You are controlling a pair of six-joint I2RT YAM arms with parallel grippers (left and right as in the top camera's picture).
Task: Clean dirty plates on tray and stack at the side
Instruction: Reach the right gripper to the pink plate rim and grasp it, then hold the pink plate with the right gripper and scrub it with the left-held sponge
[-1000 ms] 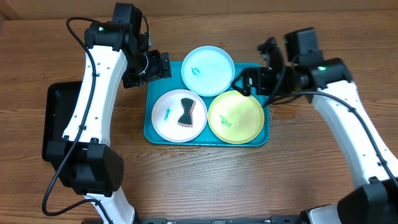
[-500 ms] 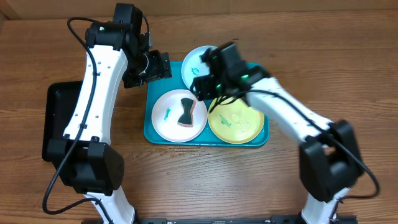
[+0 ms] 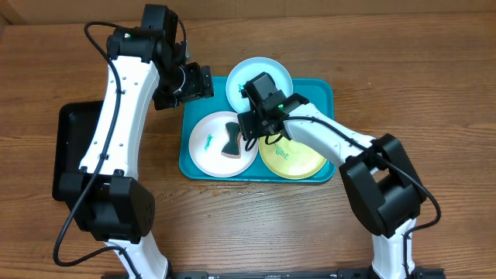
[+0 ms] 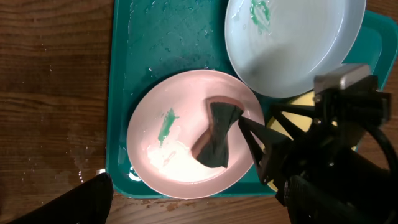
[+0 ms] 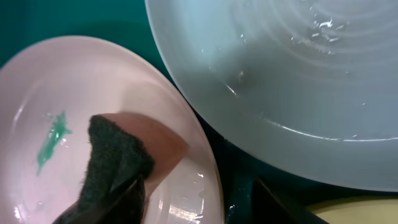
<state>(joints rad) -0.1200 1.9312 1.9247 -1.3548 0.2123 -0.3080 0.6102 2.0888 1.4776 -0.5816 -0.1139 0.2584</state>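
**Sponge [image 4: 217,134] on white plate [image 3: 209,151], right gripper [image 4: 250,149] part open beside it**

Brown wood-grain table [image 3: 403,46] fills the overhead view, with a pale band along its far edge. In the left wrist view, water drops bead on the wood beside the turquoise tray [image 3: 318,89], whose base is wet too. A black tray [image 3: 70,139] lies well apart at the left, partly under the left arm.

All three plates sit in the turquoise tray. The white plate is at the near left, with a teal-green smudge [image 4: 166,124] on its left half and the dark bow-tie sponge at its middle. The pale blue plate [image 3: 275,70] is at the far side, its rim overlapping the white plate's and reaching past the tray's far edge. The yellow-green plate [image 3: 298,163] is at the near right, partly hidden by the right arm.

The right gripper hangs over the white plate's right rim, between the blue and yellow-green plates. Its jaws are part open and hold nothing; one fingertip is just beside the sponge's right edge.

The left gripper [image 3: 203,80] hovers off the tray's far left corner, clear of every plate. One of its fingers [image 4: 87,202] sits far off centre in its own view, so its jaws are spread and empty.
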